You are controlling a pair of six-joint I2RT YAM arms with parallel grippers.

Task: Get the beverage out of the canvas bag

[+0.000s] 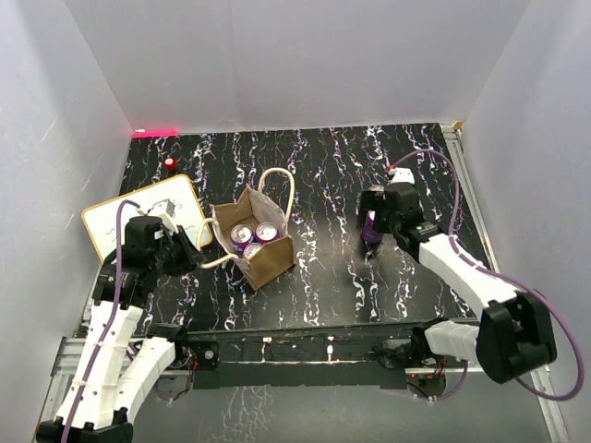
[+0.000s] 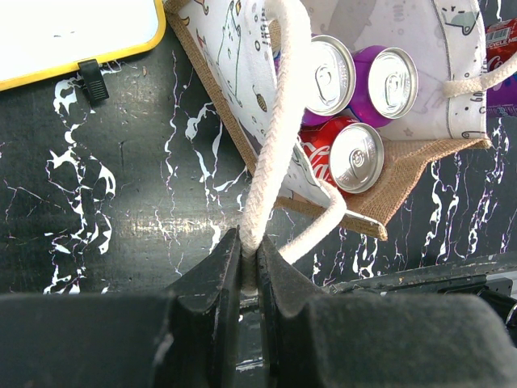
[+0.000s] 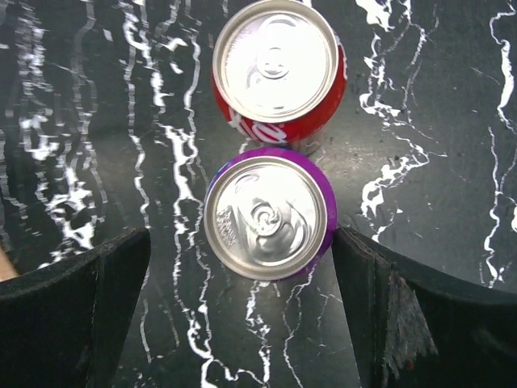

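Your left end effector pinches the tan canvas bag's cream rope handle. Your right end effector gapes around the purple metal can.

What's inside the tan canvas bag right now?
Three upright cans: two purple aluminium cans, one red aluminium can. The tan canvas bag's floor and anything beneath them is covered.

Red aluminium can, upper middle of the right wrist view: white curling script is showing at its lower edge, cut off and unreadable.
Second red can inside the tan canvas bag, centre of the left wrist view: white swirl lettering is peeking out, part of the Coca-Cola logo.
White printed bag lining, upper right: tiny dark lettering is showing among cartoon drawings, illegible.
Yellow-rimmed white board: dark scribbles are showing, no word legible.
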